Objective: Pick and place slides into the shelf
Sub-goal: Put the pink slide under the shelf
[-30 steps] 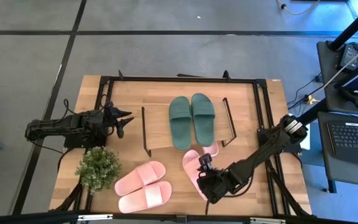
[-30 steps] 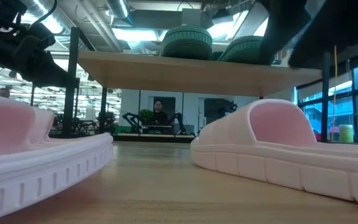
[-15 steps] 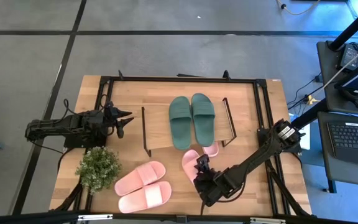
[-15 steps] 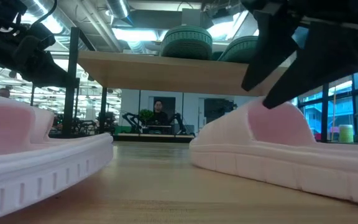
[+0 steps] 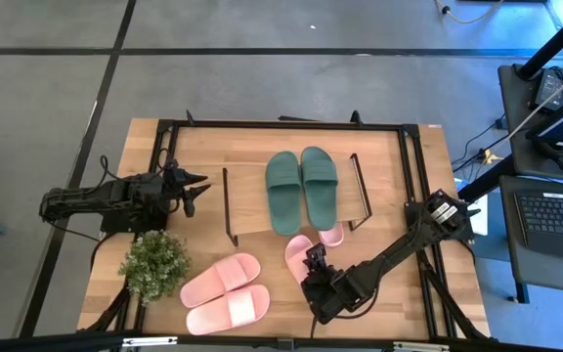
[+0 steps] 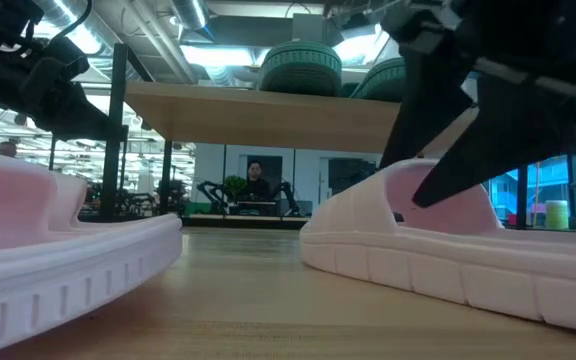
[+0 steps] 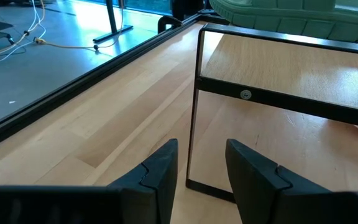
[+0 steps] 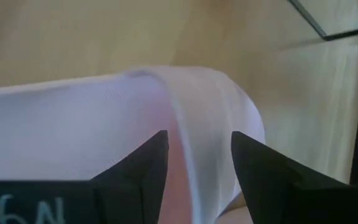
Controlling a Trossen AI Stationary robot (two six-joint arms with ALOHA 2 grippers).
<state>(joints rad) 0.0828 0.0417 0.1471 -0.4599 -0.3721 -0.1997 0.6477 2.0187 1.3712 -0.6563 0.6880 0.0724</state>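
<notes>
Green slides (image 5: pixel 301 189) sit side by side on the shelf (image 5: pixel 252 220). The right gripper (image 5: pixel 313 262) holds its fingers apart around a pink slide's (image 5: pixel 299 256) strap. The left gripper (image 5: pixel 195 191) waits partly open beside the shelf.

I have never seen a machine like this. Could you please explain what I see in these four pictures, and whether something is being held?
These are two robot arms at a wooden table. One picture looks straight down, one looks level across the table top, and two come from cameras on the arms' wrists. The green slides lie on the small shelf. One pink pair lies in front beside a plant. The right tool stands open, its fingers astride the strap of another pink slide; it does not yet hold it. The left tool waits open and empty beside the shelf.
</notes>
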